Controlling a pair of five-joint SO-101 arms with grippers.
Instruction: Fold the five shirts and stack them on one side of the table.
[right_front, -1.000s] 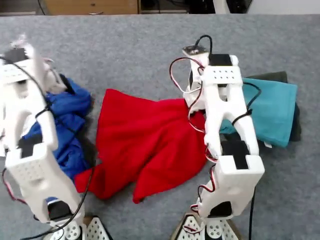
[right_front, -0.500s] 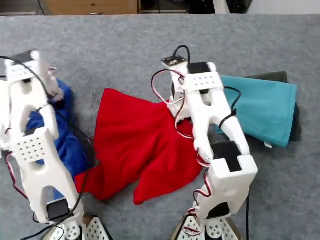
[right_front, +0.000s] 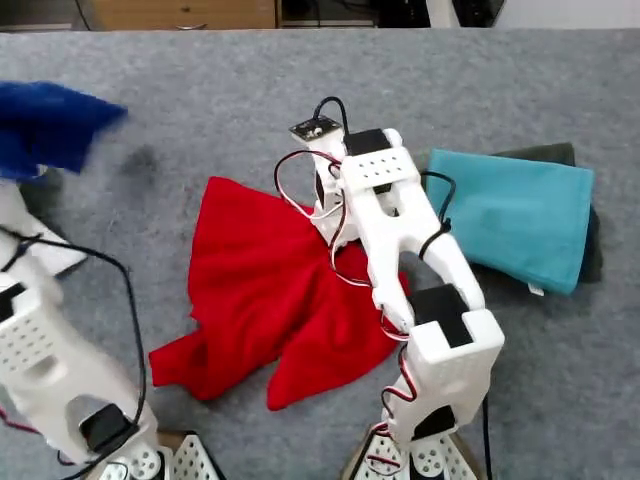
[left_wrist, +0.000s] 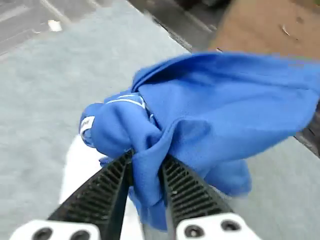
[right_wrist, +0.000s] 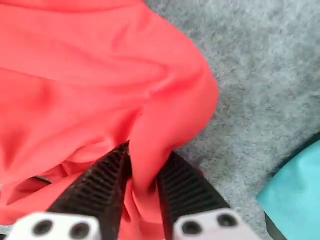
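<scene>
A red shirt (right_front: 270, 290) lies crumpled in the middle of the table. My right gripper (right_wrist: 144, 175) is shut on a fold of this red shirt (right_wrist: 90, 75) near its right edge, under the right arm (right_front: 385, 215). My left gripper (left_wrist: 146, 175) is shut on a bunched blue shirt (left_wrist: 200, 115), which hangs lifted in the air at the far left, the blue shirt (right_front: 50, 125) clear of the table. A folded teal shirt (right_front: 520, 215) rests on a dark folded shirt (right_front: 590, 250) at the right side.
The grey carpeted table (right_front: 230, 100) has bare room at the back and front right. A white sheet (right_front: 50, 255) lies at the left where the blue shirt was. The left arm (right_front: 45, 360) stands at the front left. Wooden furniture (right_front: 180, 12) runs behind the table.
The left arm lifted the blue shirt off the table and swung it up to the far left. The right arm dragged its fold of the red shirt leftward, uncovering more of the teal shirt.
</scene>
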